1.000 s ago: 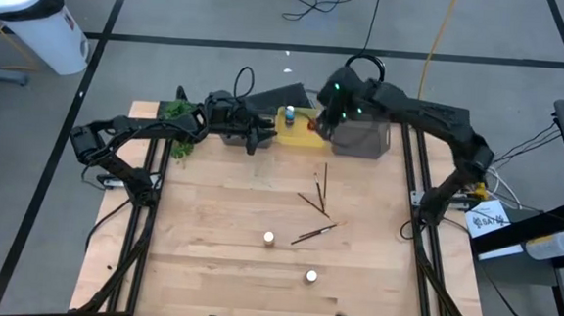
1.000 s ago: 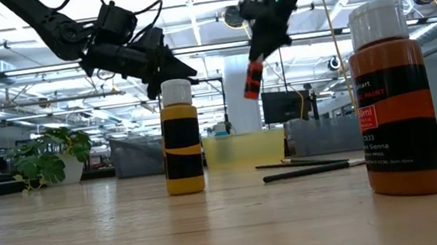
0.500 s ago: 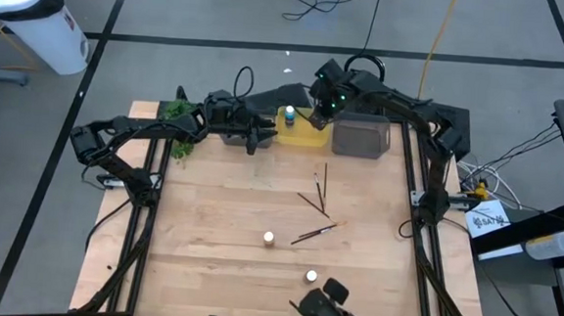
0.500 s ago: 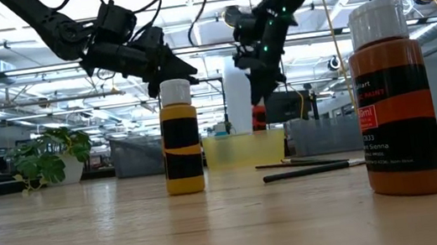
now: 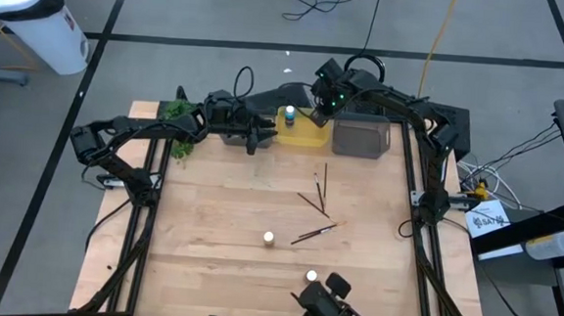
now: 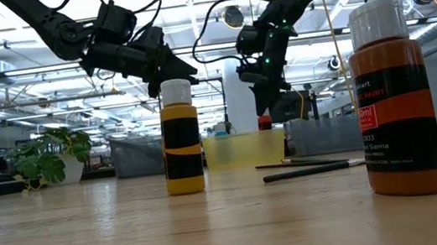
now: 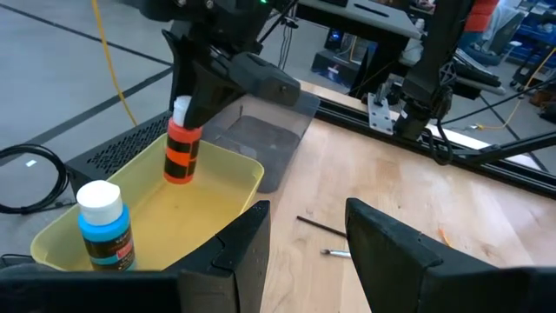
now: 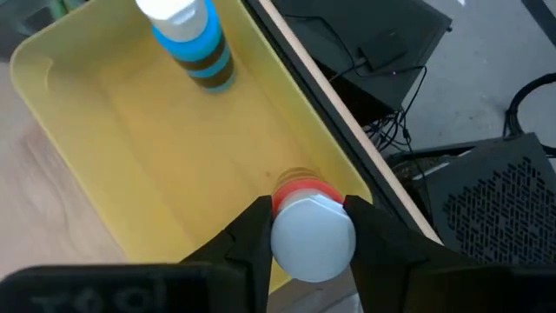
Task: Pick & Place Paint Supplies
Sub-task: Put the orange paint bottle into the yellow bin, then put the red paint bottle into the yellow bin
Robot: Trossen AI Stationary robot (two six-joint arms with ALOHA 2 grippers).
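Red bottle (image 7: pixel 182 153) lowered into yellow bin (image 7: pixel 228 163), right pincer (image 8: pixel 311 228) holding its cap

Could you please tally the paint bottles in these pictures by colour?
blue bottle: 1
red bottle, held in the right claw: 1
yellow bottle: 1
orange-brown bottle: 1
Total: 4

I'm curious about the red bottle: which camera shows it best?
The left wrist view: the red bottle hangs whole over the yellow bin. The right wrist view shows only its cap; the low view a sliver; the high view hides it.
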